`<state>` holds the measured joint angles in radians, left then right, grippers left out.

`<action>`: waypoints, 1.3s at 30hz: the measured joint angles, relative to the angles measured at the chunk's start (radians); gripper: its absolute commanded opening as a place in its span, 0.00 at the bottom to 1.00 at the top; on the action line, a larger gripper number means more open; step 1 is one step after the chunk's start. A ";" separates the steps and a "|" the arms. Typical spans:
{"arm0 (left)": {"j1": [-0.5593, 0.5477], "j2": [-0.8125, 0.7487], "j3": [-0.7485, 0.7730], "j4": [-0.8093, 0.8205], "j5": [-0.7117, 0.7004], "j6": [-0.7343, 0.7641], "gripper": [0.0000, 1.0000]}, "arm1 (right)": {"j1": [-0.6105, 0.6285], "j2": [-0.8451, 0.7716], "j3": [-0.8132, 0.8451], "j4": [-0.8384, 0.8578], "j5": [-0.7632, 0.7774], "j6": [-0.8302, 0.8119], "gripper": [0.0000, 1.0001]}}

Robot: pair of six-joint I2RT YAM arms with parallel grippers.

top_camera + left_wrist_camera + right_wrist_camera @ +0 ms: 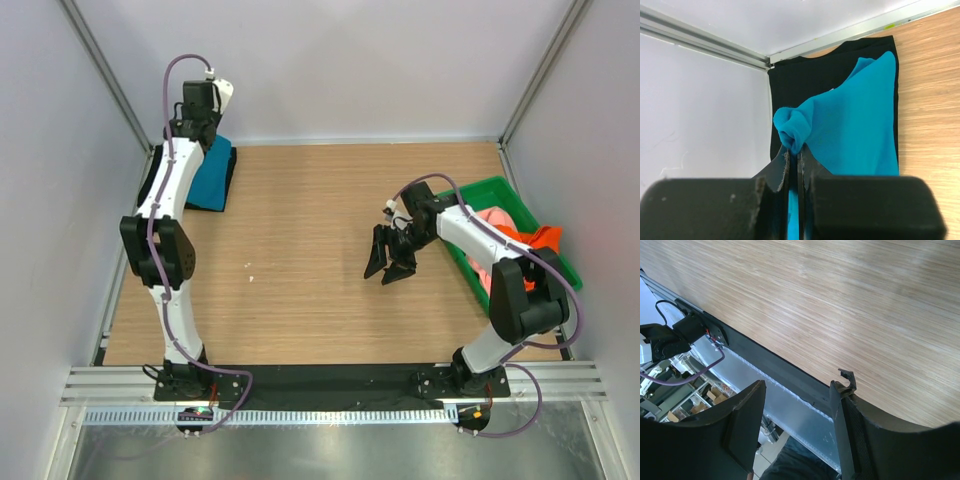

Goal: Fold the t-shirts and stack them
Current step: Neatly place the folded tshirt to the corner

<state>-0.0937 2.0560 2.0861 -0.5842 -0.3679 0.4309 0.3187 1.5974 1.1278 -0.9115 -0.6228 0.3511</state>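
The left gripper point(792, 156) is at the far-left corner of the bench point(300, 250), its jaws pressed together on a bunched pinch of the teal t-shirt point(860, 125); the rest of that shirt drapes from the pinch onto the black t-shirt point(805, 85), which lies flat against the far edge by the left wall. The right gripper point(390, 266) hangs over bare wood toward the right side, jaws parted about midway and holding nothing; near it, at the right edge, the green tray point(505, 186) holds the pink t-shirt point(488, 222) and the orange t-shirt point(545, 238), both crumpled.

The step in hand looks like laying the teal shirt onto the black one to begin the stack; two shirts are at the corner, two not yet folded. To do it well, the pinched corner should be carried toward the black shirt's left edge and lowered until the cloth lies flat, not dropped from above, or the bunch may land as a lump; the teal edges ought to sit within the black outline; release only once the layer is smooth, then lift straight up so the fingers do not drag it askew.
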 measured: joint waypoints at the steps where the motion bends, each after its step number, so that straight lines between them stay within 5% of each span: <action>1: 0.002 0.006 0.004 0.000 0.003 0.000 0.00 | 0.000 0.003 0.000 0.000 0.000 0.000 0.61; 39: 0.103 0.269 0.069 0.204 0.003 -0.024 0.00 | 0.000 0.159 0.047 0.018 0.007 0.038 0.61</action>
<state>0.0097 2.3249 2.1548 -0.3798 -0.3649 0.4065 0.3187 1.7569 1.1751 -0.8940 -0.6159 0.3893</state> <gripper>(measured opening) 0.027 0.613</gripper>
